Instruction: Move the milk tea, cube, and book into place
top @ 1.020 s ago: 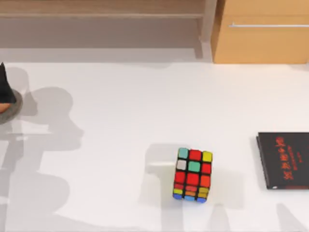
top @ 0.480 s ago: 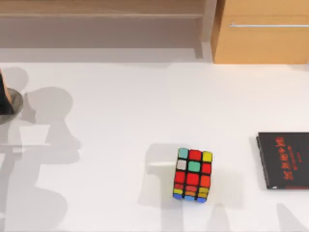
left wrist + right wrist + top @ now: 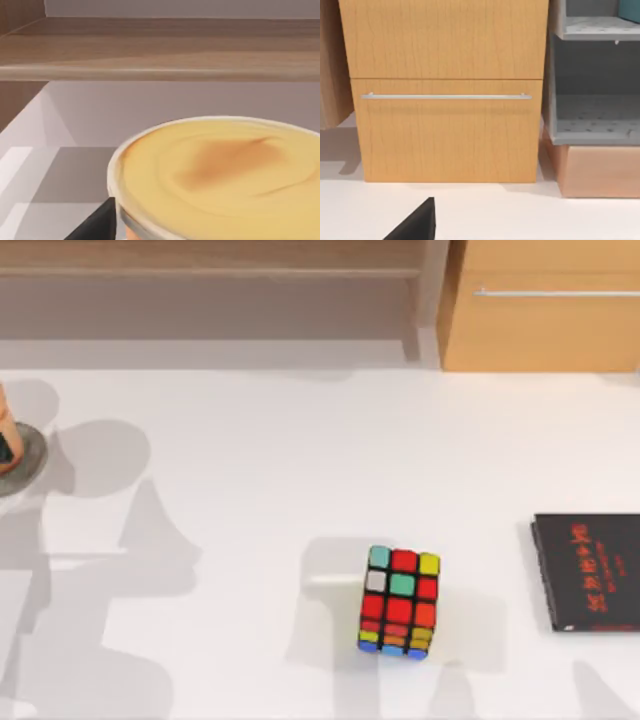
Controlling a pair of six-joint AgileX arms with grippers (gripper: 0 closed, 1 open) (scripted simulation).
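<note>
The milk tea (image 3: 3, 410) stands as a peach-orange sliver at the table's far left edge, on a flat grey disc (image 3: 25, 468). In the left wrist view its pale yellow top (image 3: 220, 170) looms close, with one black finger (image 3: 97, 226) of my left gripper beside its rim; the gripper is open, not clamping the cup. The cube (image 3: 400, 602), mostly red with black edges, sits alone at the middle front of the table. The book is at the right edge. One fingertip (image 3: 415, 222) of my right gripper shows, facing the wooden cabinet.
A thin black book with red lettering (image 3: 588, 572) lies at the right edge. A wooden cabinet with a drawer handle (image 3: 556, 292) stands at the back right, a low wooden shelf (image 3: 210, 260) at the back left. Grey shelving (image 3: 595, 75) stands beside the cabinet.
The black left gripper that covered the cup has drawn off to the left, baring the orange cup. The arm's shadow shifted; the cup's round shadow, cube and black book stayed put.
</note>
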